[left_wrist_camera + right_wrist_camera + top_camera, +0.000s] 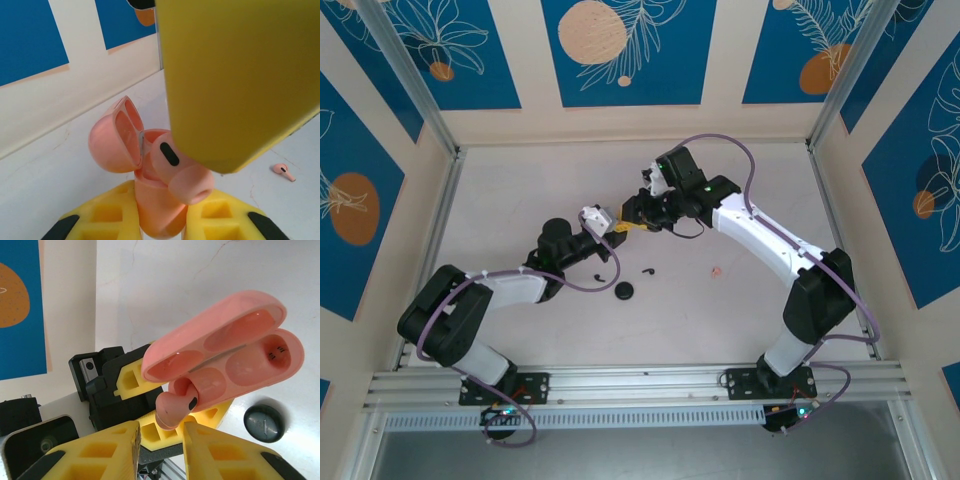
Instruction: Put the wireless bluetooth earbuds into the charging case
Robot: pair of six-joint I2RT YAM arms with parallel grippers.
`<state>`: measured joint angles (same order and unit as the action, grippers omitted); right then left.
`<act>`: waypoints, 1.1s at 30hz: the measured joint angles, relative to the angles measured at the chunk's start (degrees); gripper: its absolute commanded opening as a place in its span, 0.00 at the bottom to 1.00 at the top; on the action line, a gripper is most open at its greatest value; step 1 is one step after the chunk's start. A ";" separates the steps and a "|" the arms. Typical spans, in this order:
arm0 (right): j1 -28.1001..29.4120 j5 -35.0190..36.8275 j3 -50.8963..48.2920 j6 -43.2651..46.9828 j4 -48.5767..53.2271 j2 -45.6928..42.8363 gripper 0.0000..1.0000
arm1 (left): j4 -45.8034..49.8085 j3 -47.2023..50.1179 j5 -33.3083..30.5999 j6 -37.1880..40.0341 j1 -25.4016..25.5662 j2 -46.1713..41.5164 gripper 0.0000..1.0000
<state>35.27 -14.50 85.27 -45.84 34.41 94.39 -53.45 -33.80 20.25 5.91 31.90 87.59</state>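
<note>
From the right claw, whose jaws flank the pink bud though I can't tell if they pinch it, the bud sits at twelve o'clock, stem slanting toward one o'clock, half into the open case that the left claw clamps by its base.

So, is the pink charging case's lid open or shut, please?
Open: the pink plastic charging case has its hinged lid swung back, exposing the moulded hollows.
</note>
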 measured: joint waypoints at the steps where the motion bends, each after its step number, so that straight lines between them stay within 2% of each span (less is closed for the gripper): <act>1: 0.00 0.15 0.35 0.17 0.13 0.28 0.29 | 0.11 0.00 0.02 0.00 0.00 0.00 0.12; 19: 0.35 2.56 3.67 6.73 5.70 2.19 0.23 | 2.19 0.04 0.39 -0.04 0.00 -0.81 0.12; 33: -1.20 1.64 3.76 14.43 8.09 2.21 0.23 | 4.72 0.04 4.72 -1.79 0.02 -0.87 0.12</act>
<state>34.06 -12.86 89.03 -31.42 42.50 96.60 -48.73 -33.76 24.97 4.12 31.92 86.72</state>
